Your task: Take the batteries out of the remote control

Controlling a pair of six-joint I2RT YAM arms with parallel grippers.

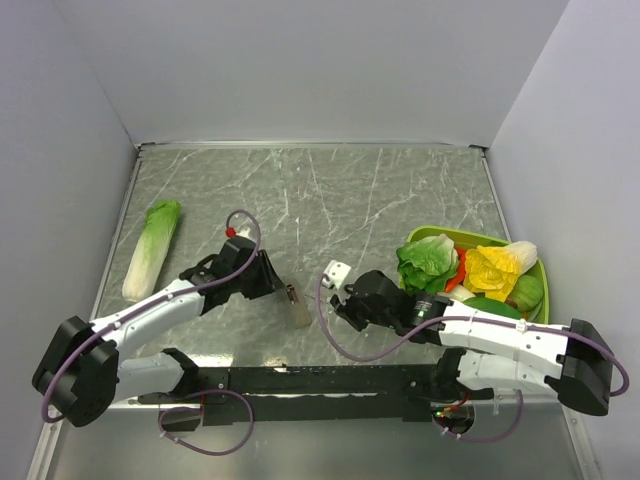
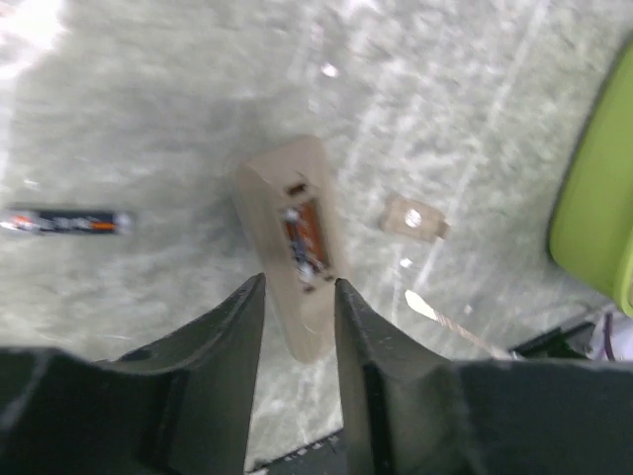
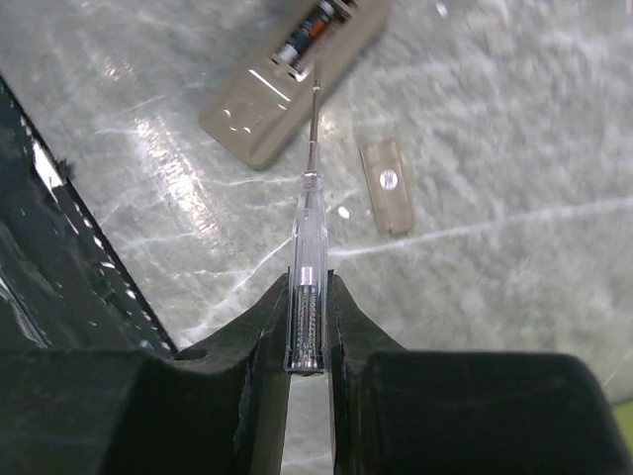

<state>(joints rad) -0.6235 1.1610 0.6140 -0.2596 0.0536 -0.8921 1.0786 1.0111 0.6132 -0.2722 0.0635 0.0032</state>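
Observation:
The remote control (image 2: 292,213) lies grey-tan face up between the two arms, its recess open. One battery (image 2: 300,237) still sits in that recess; the right wrist view shows this battery (image 3: 305,35) as well. Another battery (image 2: 69,222) lies loose on the table, left of the remote. My left gripper (image 2: 299,285) is part open above the near end of the remote control (image 1: 298,306). My right gripper (image 3: 309,282) is shut on a clear-handled screwdriver (image 3: 307,213), whose thin tip points into the recess. The small tan cover (image 3: 386,183) rests beside the remote.
A long pale-green cabbage (image 1: 150,250) lies at the left. A green tray (image 1: 543,275) at the right holds toy vegetables. A small white camera (image 1: 336,272) sits on the right gripper (image 1: 340,303). The black base rail (image 1: 320,380) runs along the near edge.

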